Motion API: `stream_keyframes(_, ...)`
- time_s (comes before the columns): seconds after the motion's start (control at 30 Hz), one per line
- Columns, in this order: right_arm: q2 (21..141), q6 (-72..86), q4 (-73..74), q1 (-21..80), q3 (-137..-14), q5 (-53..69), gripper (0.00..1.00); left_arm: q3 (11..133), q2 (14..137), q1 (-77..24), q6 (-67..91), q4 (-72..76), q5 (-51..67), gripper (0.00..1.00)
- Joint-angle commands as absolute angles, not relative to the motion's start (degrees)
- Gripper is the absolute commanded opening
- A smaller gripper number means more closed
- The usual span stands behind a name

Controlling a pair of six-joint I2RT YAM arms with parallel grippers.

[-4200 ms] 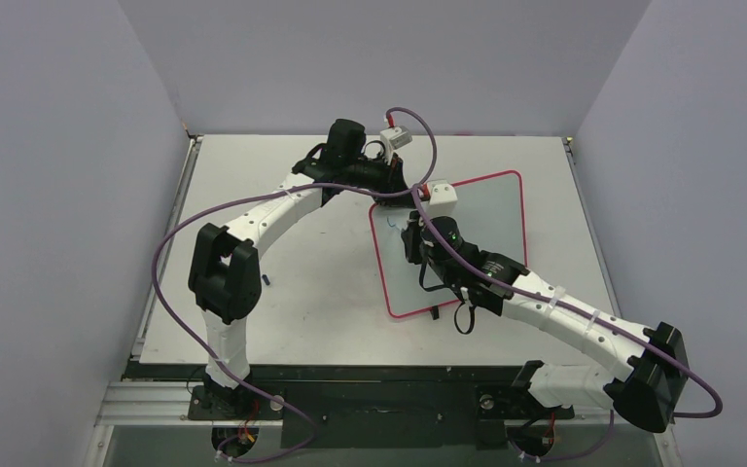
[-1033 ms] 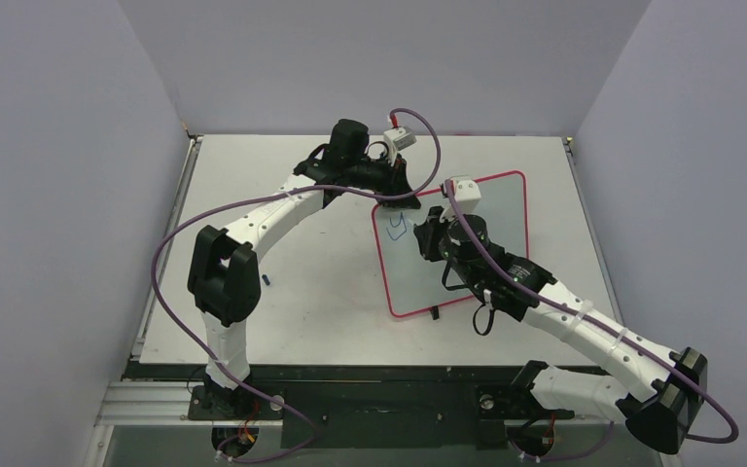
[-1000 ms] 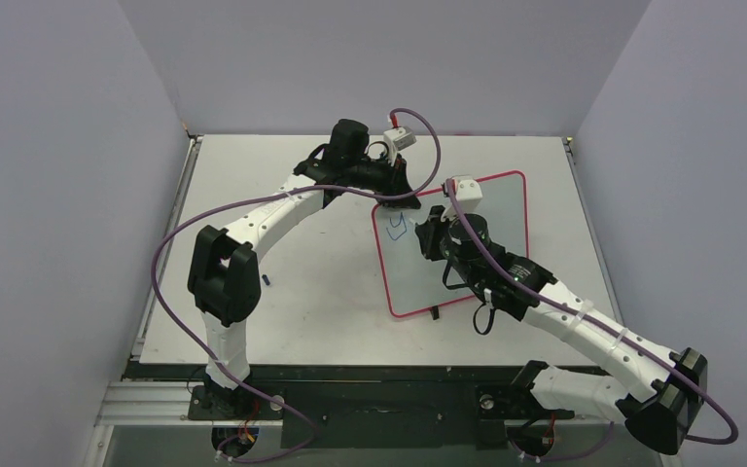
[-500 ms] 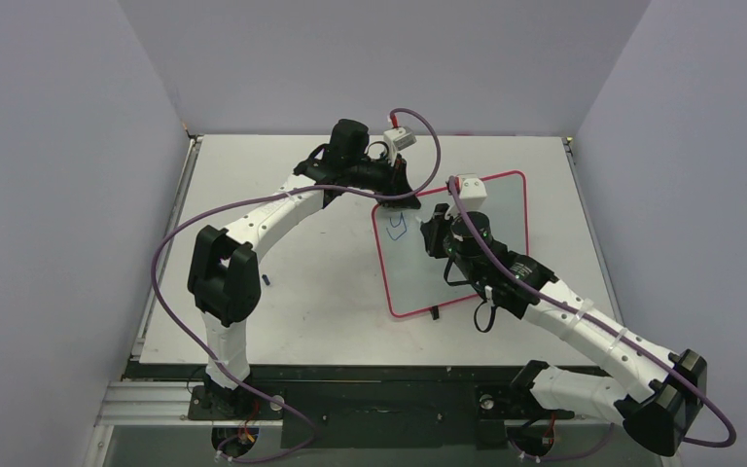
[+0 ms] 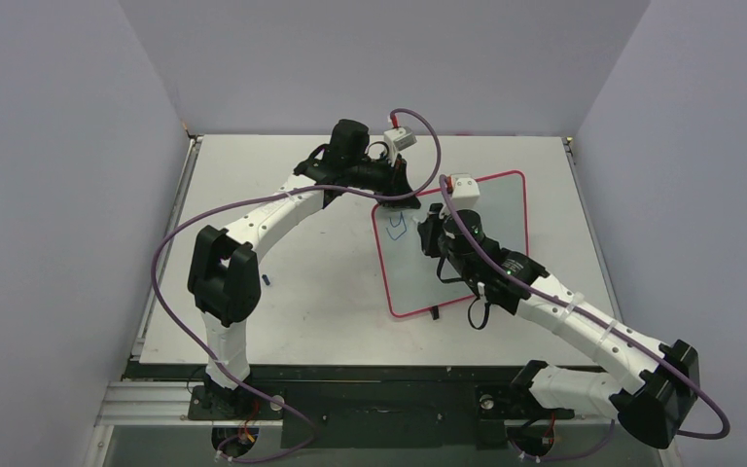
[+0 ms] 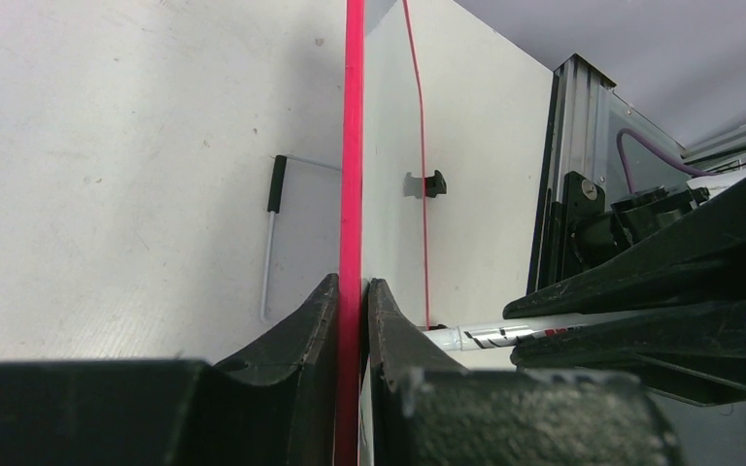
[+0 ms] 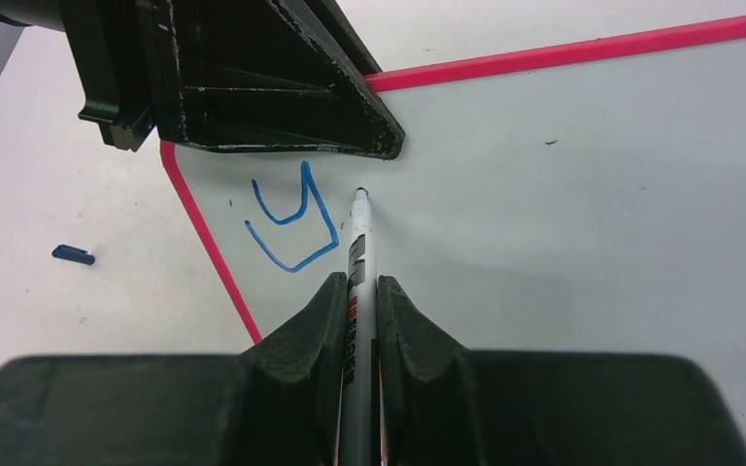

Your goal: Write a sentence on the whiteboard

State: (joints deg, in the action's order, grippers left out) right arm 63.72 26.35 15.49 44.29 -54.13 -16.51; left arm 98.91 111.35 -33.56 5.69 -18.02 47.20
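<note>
The whiteboard (image 5: 501,209) lies tilted on the table, glossy white with a pink-red frame (image 6: 353,146). My left gripper (image 5: 401,197) is shut on its far-left edge, one finger on each side of the frame (image 6: 353,283). My right gripper (image 5: 431,229) is shut on a white pen (image 7: 359,243) and hovers over the board's left part (image 7: 360,282). The pen's tip points at the surface just right of a few blue strokes of the sentence (image 7: 296,218). Whether the tip touches the board I cannot tell. In the left wrist view the pen (image 6: 486,336) shows between the right fingers.
A small blue pen cap (image 5: 266,280) lies on the table left of the board, also in the right wrist view (image 7: 73,254). A black foot (image 5: 434,313) sticks out at the board's near edge. Grey walls close in the table on three sides.
Blue strokes have appeared near the board's left corner since the earliest frame. In the last half second the right gripper has shifted slightly left with the pen. The left arm has not moved.
</note>
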Motion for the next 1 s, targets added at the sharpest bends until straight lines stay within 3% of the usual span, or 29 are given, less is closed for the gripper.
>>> stream_keyframes(0.0,65.4,26.1,12.8,44.2,-56.8,-17.0,0.00,98.8,109.3,-36.0,2.2,-20.4,48.6,0.00)
stream_keyframes(0.97,62.3,27.9,13.8,44.5,-49.8,-14.7,0.00,99.2,109.4,-36.0,2.2,-20.6,48.5,0.00)
